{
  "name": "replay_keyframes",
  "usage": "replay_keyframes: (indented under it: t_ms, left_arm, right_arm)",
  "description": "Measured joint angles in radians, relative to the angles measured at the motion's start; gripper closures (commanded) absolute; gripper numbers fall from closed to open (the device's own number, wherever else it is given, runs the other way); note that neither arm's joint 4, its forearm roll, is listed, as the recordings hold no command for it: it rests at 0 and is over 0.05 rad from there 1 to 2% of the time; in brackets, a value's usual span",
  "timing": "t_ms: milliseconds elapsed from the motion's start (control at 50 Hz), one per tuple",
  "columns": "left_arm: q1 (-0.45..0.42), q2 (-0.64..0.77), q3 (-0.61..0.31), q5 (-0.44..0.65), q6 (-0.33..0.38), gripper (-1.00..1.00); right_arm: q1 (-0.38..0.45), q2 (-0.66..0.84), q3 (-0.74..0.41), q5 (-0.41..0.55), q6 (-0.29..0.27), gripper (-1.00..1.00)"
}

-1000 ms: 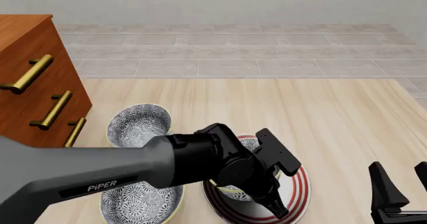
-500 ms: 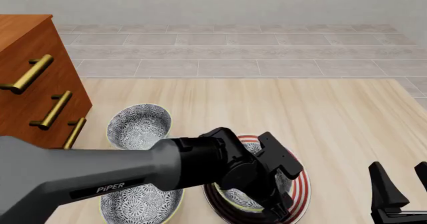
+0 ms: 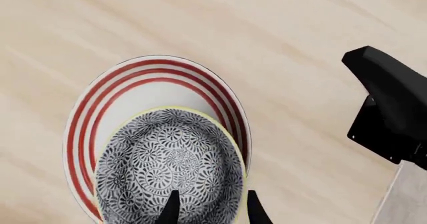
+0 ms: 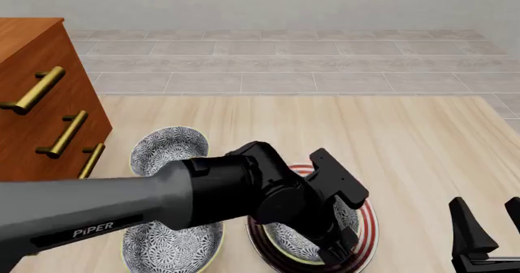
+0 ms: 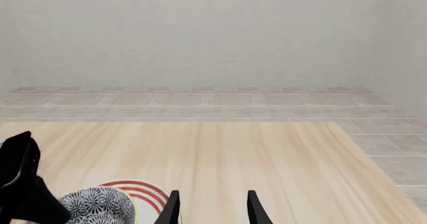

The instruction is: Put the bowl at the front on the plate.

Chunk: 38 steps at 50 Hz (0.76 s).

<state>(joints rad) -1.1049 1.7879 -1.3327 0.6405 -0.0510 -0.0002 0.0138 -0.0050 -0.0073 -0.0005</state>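
The bowl (image 3: 170, 166) is sitting on the plate (image 3: 143, 71), off-centre toward one side of the red rings. The left gripper (image 3: 208, 209) is hovering over the bowl's rim, fingers spread, one tip on each side of the yellow edge; whether they are touching it cannot be told. Two other bowls (image 4: 169, 151) are standing left of the plate, beside the drawer cabinet (image 4: 41, 96). The right gripper (image 5: 210, 209) is idling apart, fingers spread, gripping nothing.

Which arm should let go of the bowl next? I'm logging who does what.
Left. Its gripper straddles the rim of the bowl on the plate; the right gripper waits open, off to the side.
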Motion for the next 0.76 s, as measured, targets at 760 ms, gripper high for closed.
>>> replay_keyframes:
  t_ms: [760]
  left_arm:
    - [0.143,-0.543,0.137,0.189,0.003,-1.00]
  right_arm:
    - [0.000,0.000,0.000,0.000,0.000,-1.00]
